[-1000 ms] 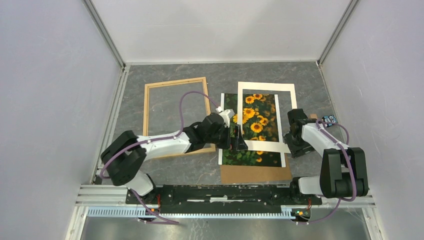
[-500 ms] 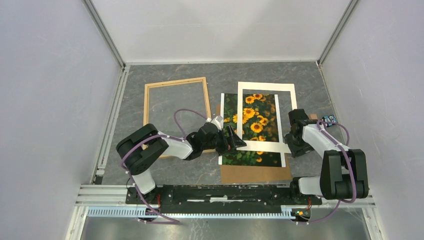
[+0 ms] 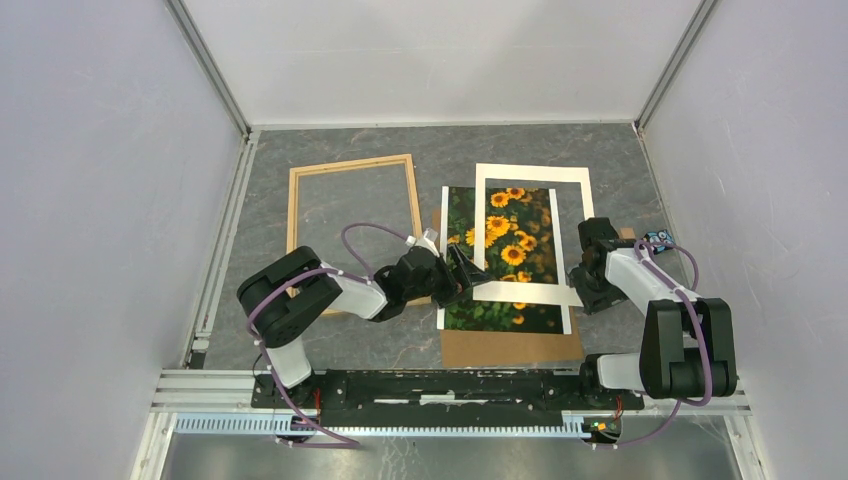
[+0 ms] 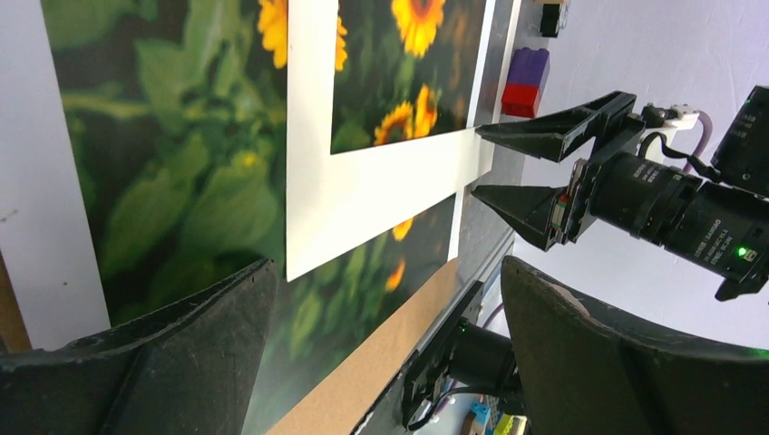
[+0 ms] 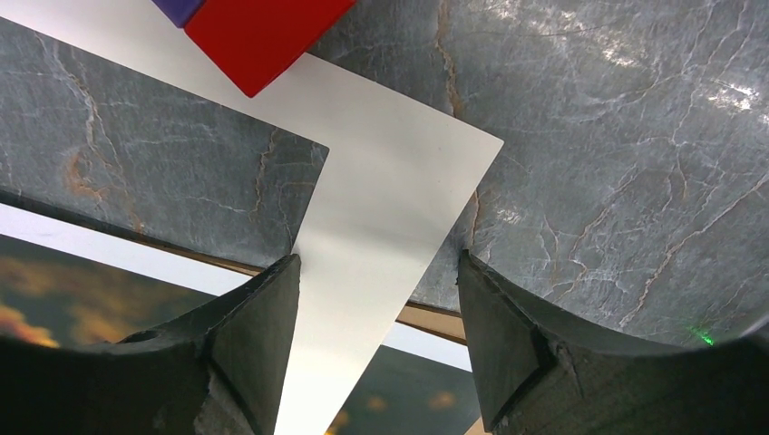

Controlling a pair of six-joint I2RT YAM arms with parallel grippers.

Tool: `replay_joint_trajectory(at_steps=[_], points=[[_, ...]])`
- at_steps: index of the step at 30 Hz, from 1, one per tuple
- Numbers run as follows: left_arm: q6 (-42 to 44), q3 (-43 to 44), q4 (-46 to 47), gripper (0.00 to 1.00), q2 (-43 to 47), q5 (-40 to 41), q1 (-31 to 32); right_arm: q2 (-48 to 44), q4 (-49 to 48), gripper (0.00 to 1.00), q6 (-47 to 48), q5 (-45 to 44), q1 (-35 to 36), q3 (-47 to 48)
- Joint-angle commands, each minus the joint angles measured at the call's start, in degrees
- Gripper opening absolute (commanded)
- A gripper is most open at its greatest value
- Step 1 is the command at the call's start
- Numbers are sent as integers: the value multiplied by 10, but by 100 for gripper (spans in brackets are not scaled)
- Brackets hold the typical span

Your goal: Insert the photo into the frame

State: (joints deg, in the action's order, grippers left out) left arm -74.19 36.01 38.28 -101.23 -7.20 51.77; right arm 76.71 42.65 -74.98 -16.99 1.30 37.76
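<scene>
The photo of orange flowers on dark green lies flat at the table's middle, on a brown board. A white mat lies over its right part. The photo fills the left wrist view under the mat. The light wood frame lies empty to the left. My left gripper is open and low at the photo's left edge, near the mat's lower left corner; it holds nothing. My right gripper is open, and its jaws straddle the mat's lower right corner.
A red and purple block sits on the stone-look table just beyond the mat's right edge; it also shows in the left wrist view. Small coloured blocks lie by the right wall. Grey walls close in on both sides.
My left arm has lowered its gripper a little and turned it, still near the mat's lower left corner. The right arm has stayed put.
</scene>
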Motion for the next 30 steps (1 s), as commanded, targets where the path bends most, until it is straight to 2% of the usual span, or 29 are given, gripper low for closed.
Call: replay_joint_trajectory(at_steps=[1,4,8,12,16,20,24,30], points=[[-2,13,-60,100,-8,55,0,25,-49,69,-9,23,-5,-34],[-11,25,-55,100,-32,39,1,25,-50,68,-7,25,-7,-34],[-26,28,15,100,-66,3,1,27,-56,68,-5,35,-7,-38],[-38,50,45,100,-90,-43,1,28,-61,67,-3,42,-8,-41],[-58,62,129,100,-114,-85,1,28,-66,66,-1,43,-7,-43],[-49,79,95,100,-116,-94,2,33,-70,67,14,45,-8,-40],[-51,76,90,100,-119,-93,1,30,-72,75,42,28,-7,-37],[-53,70,87,100,-119,-88,2,-8,-60,98,104,-15,-4,-31]])
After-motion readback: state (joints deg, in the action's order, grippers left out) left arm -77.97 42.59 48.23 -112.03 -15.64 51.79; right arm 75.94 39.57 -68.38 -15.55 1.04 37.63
